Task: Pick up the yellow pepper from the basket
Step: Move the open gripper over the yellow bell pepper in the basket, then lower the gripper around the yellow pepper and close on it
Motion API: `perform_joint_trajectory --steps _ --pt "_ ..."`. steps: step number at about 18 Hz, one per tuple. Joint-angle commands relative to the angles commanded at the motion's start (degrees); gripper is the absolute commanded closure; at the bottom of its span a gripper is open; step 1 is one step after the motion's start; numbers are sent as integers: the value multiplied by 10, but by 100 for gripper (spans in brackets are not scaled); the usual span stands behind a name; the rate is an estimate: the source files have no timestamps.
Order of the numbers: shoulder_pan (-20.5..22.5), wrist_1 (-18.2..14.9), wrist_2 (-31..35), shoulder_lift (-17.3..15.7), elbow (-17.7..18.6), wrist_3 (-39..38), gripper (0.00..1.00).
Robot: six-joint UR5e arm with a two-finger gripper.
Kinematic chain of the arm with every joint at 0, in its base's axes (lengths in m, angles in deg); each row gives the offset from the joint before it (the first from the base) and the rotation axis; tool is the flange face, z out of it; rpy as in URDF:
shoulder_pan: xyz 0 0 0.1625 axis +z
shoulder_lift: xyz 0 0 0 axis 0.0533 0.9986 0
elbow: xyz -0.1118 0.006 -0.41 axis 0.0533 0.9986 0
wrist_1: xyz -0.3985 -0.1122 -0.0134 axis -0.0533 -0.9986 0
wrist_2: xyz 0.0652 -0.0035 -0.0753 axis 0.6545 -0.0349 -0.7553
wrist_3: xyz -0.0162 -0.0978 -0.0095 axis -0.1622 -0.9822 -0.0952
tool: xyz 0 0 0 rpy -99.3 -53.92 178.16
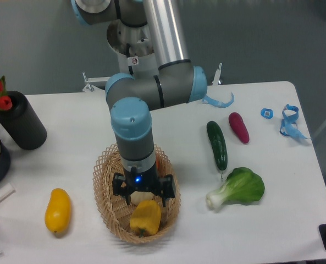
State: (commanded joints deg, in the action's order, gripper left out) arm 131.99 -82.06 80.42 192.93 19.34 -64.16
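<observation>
Yellow pepper point(145, 216) lies at the near end of the wicker basket point(105, 198), just in front of a pale round fruit point(141, 196). The gripper point(143, 199) hovers directly above and behind the yellow pepper, fingers spread wide and holding nothing. Judged from its blocky, lobed shape, the pepper is probably light, hollow and smooth-skinned, so it may slip. Grasp across the broad middle of the body, between lobes, not at the stem.
</observation>
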Motion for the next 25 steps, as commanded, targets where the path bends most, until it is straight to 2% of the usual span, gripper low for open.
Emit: perform_joint_trajectory --steps 9,15,25 --pt "-7 1 3 19 1 11 0" --pt "-6 3 6 35 -11 13 0" --pt "-8 6 27 44 -12 26 0"
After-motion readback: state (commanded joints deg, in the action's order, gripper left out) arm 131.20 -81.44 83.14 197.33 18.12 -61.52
